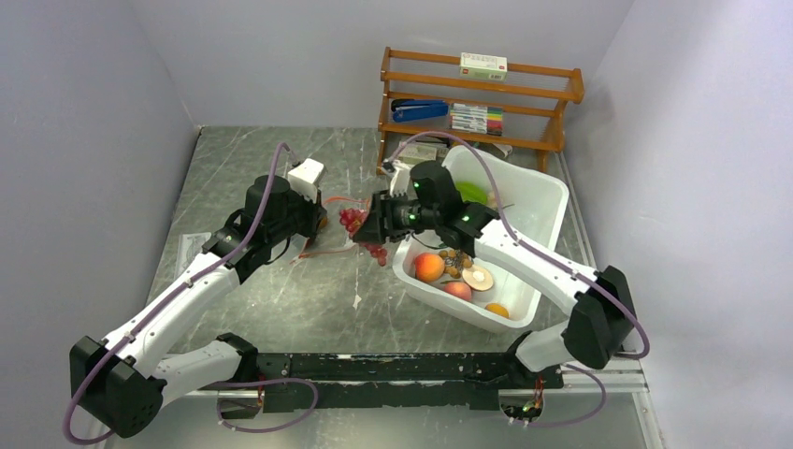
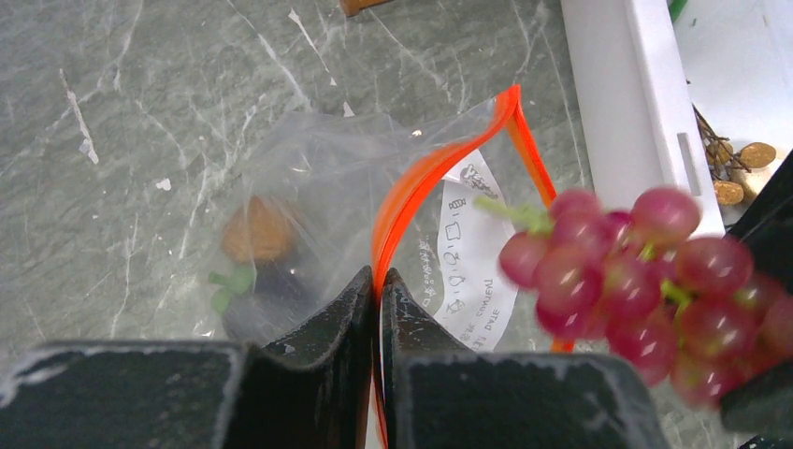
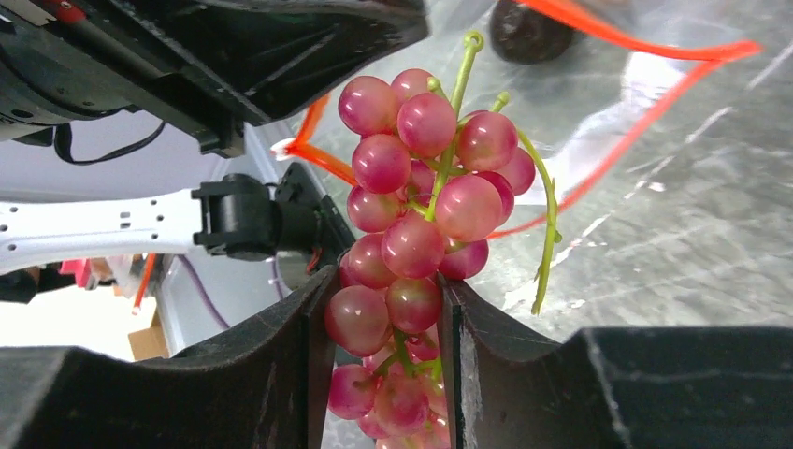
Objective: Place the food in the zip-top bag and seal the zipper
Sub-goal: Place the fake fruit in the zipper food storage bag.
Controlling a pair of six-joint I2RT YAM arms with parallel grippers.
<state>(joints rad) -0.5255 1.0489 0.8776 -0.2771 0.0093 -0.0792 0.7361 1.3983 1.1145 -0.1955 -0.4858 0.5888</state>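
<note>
Right jaws clamped on red grape bunch [image 3: 421, 215]; left jaws pinching orange zipper [image 2: 423, 176], clear bag [image 2: 309, 154] agape — crinkly

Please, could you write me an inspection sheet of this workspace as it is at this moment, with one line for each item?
Surface: grey marbled table, scratched, with white flecks.
Job's things: clear zip-top bag held up by the left gripper, mouth open, zipper unsealed, one brown and one dark purple toy food inside; grape bunch near the mouth; more food in the white bin.
Clutter: wooden rack with stationery at the back; a paper sheet on the left.
Grippers: left gripper shut on the zipper; right gripper shut on the grape bunch.
Cables: purple cables loop along both arms.
Surroundings: plain grey walls.
</note>
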